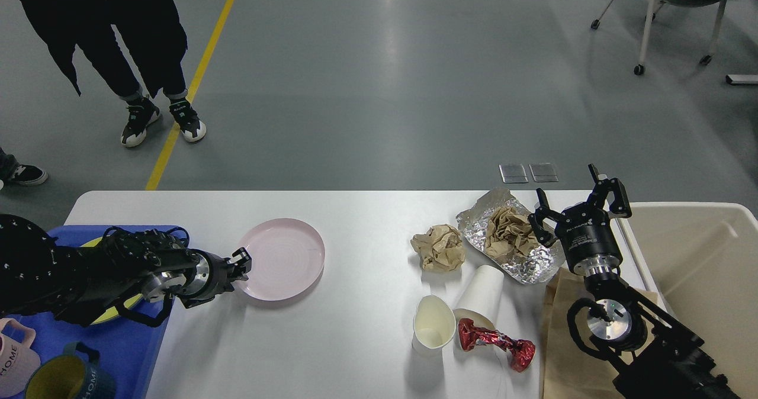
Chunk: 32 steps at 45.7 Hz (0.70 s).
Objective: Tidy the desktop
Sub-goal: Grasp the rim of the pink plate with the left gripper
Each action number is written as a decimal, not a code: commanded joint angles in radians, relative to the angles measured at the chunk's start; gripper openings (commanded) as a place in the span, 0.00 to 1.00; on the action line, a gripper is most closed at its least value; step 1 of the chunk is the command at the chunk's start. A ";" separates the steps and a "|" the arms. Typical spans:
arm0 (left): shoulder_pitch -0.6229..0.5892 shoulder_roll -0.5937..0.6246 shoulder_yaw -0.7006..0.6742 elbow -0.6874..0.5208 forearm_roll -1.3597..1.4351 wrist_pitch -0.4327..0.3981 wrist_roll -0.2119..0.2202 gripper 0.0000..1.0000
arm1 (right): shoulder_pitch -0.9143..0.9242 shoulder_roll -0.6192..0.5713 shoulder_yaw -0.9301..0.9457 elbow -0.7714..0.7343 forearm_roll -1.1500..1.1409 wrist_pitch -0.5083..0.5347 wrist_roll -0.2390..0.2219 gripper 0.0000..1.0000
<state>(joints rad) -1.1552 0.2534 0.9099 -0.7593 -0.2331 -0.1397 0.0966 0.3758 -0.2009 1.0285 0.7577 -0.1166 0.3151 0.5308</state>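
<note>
Currently, near edge of tabletop [355,340]: white rounded-corner surface spanning most of the view, still cluttered, so tidying is judged far from done. Near left corner: blue tray [127,351] overhanging the edge w/ two mugs [35,369] and a yellow-green plate [112,310] partly under the left arm; looks like the collection point for crockery. Near right: two paper cups, one upright [433,323], one tipped on its side [482,295], touching; red foil wrapper [497,343] just beside them. Brown paper bag [562,334] lies flat under the right arm at the right edge.

Mid tabletop, left: left tool [240,266] at the near-left rim of the pink plate [284,258], fingers close together about the rim; seen small and dark, so cannot tell whether pinching or merely touching. Placement suits dragging the plate toward the tray. Mid right: crumpled brown paper ball [439,246], then foil sheet [515,242] holding more crumpled paper.

Far right: right tool [577,200] raised, fingers spread wide, empty, just beside the foil; judged waiting its turn. Beige bin [699,257] abuts the right edge, handy for rubbish.

Beyond: grey floor, yellow line [195,79], bystander's legs [136,61], chair [669,8].
</note>
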 commanded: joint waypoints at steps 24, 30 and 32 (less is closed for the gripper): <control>0.009 0.015 -0.022 0.000 -0.005 -0.058 -0.003 0.00 | 0.000 0.000 -0.001 0.000 0.000 0.001 0.000 1.00; -0.003 0.017 -0.028 -0.005 -0.006 -0.077 -0.005 0.00 | 0.000 0.000 0.001 -0.001 0.000 0.001 0.000 1.00; -0.018 0.018 -0.048 -0.006 -0.008 -0.115 -0.009 0.00 | 0.000 0.000 -0.001 0.000 0.000 -0.001 0.000 1.00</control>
<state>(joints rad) -1.1528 0.2696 0.8837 -0.7612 -0.2389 -0.2070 0.0929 0.3758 -0.2009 1.0288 0.7577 -0.1166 0.3151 0.5308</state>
